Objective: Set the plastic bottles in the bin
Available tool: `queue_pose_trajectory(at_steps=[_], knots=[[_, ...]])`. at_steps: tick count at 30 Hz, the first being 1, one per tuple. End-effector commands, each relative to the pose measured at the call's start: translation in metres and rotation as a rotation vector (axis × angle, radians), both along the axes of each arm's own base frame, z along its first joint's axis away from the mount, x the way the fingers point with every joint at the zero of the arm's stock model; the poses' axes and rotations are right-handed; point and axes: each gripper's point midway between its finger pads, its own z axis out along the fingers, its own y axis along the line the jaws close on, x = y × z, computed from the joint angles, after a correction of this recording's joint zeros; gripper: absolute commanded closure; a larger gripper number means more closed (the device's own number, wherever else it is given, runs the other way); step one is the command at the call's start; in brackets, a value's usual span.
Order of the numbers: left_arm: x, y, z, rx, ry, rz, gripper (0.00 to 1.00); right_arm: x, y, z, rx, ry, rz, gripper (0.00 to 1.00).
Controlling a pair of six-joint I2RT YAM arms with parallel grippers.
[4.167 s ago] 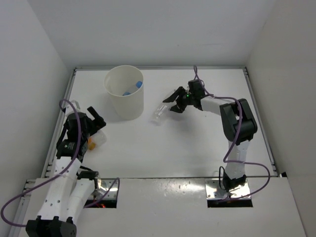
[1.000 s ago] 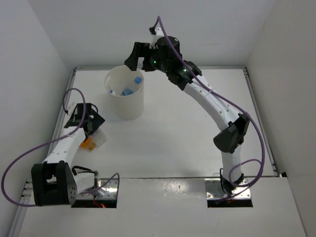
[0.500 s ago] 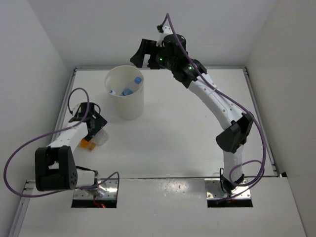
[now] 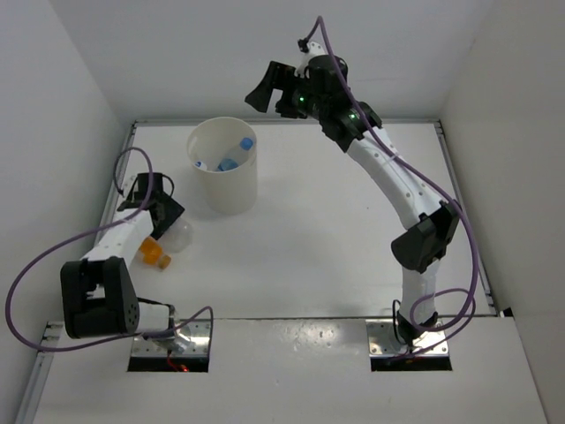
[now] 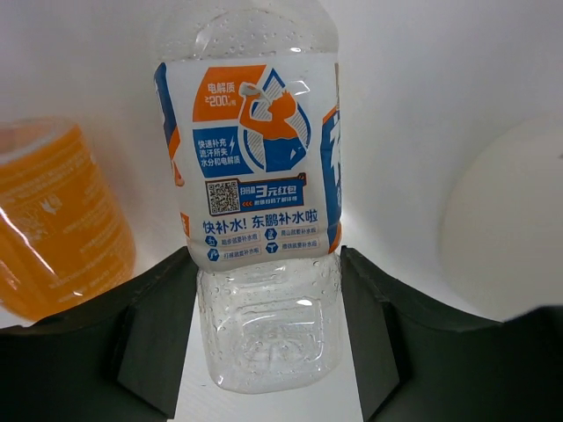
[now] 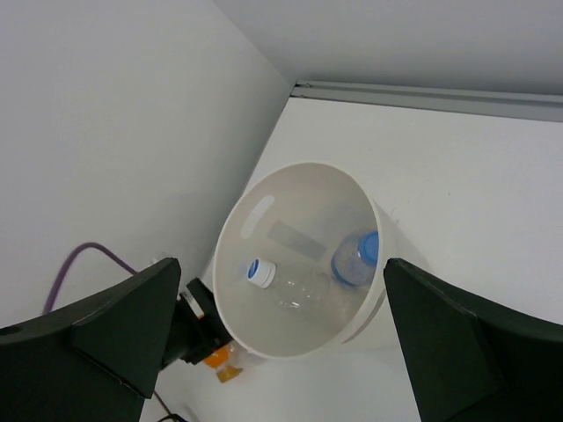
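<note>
A clear bottle with a white, blue and orange label (image 5: 255,176) lies on the table, and my left gripper (image 5: 268,325) is shut on its lower end. From above, that gripper (image 4: 169,223) and bottle (image 4: 179,237) sit left of the white bin (image 4: 231,190). An orange bottle (image 4: 157,254) lies right beside them, also visible in the left wrist view (image 5: 57,229). Inside the bin (image 6: 290,211) lie a plain clear bottle (image 6: 290,286) and a blue-capped bottle (image 6: 356,255). My right gripper (image 4: 282,88) hangs open and empty, high above the bin's far side (image 6: 281,264).
Grey walls close in the table on the left, back and right. A purple cable (image 4: 132,163) loops off the left arm beside the left wall. The bin's curved side (image 5: 510,229) shows just right of the held bottle.
My left gripper has shut on the labelled bottle. The right arm has drifted right and a little back from above the bin, still open; the clear bottle it reached for earlier now lies in the bin.
</note>
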Motion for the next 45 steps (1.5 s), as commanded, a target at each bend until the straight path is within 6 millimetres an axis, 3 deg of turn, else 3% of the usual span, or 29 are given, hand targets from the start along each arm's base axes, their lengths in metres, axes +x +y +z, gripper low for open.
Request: queue_pose_trajectory(at_steps=[1, 3, 4, 7, 12, 14, 17, 19, 20, 22, 23, 26, 27, 29, 36, 42, 43, 45], knots=[[0.031, 0.019, 0.071, 0.029, -0.193, 0.094, 0.51, -0.009, -0.004, 0.027, 0.057, -0.033, 0.014, 0.00], [0.036, 0.026, 0.093, 0.049, -0.226, 0.115, 0.55, -0.007, -0.007, 0.029, 0.069, -0.034, 0.012, 0.00], [0.044, 0.033, 0.117, 0.080, -0.269, 0.128, 0.57, -0.008, -0.005, 0.029, 0.071, -0.033, 0.022, 0.00], [0.046, 0.043, 0.160, 0.140, -0.341, 0.151, 0.61, -0.004, -0.007, 0.024, 0.074, -0.018, 0.020, 0.00], [0.049, 0.055, 0.258, 0.232, -0.558, 0.192, 0.63, -0.003, -0.009, 0.021, 0.085, 0.002, 0.018, 0.00], [0.053, 0.049, 0.301, 0.267, -0.658, 0.167, 0.64, -0.001, -0.008, 0.016, 0.080, 0.011, 0.017, 0.00], [0.065, 0.025, 0.336, 0.300, -0.753, 0.066, 0.67, 0.000, -0.007, 0.018, 0.092, 0.009, 0.016, 0.00], [0.073, 0.006, 0.342, 0.310, -0.777, -0.001, 0.67, 0.003, -0.012, 0.018, 0.092, 0.008, 0.007, 0.00], [0.077, -0.016, 0.351, 0.307, -0.818, -0.052, 0.67, 0.003, -0.012, 0.018, 0.092, 0.008, 0.007, 0.00], [0.084, -0.034, 0.350, 0.334, -0.818, -0.087, 0.67, 0.003, -0.012, 0.014, 0.087, 0.016, 0.006, 0.00], [0.088, -0.057, 0.353, 0.324, -0.840, -0.141, 0.67, 0.003, -0.011, 0.009, 0.082, 0.025, 0.006, 0.00], [0.100, -0.087, 0.343, 0.354, -0.807, -0.203, 0.67, 0.003, -0.011, 0.009, 0.082, 0.025, 0.006, 0.00], [0.102, -0.108, 0.347, 0.362, -0.821, -0.253, 0.67, 0.001, -0.013, 0.014, 0.086, 0.018, 0.006, 0.00], [0.109, -0.132, 0.337, 0.395, -0.794, -0.295, 0.65, 0.002, -0.019, 0.016, 0.087, 0.016, -0.003, 0.00], [0.118, -0.151, 0.309, 0.497, -0.705, -0.343, 0.54, -0.005, -0.030, 0.020, 0.084, 0.017, -0.021, 0.00], [0.117, -0.139, 0.307, 0.548, -0.686, -0.298, 0.46, 0.000, -0.040, 0.016, 0.079, 0.025, -0.042, 0.00], [0.117, -0.138, 0.309, 0.566, -0.688, -0.306, 0.35, 0.000, -0.040, 0.016, 0.079, 0.025, -0.042, 0.00], [0.120, -0.139, 0.307, 0.587, -0.678, -0.319, 0.24, 0.000, -0.040, 0.016, 0.079, 0.025, -0.042, 0.00]])
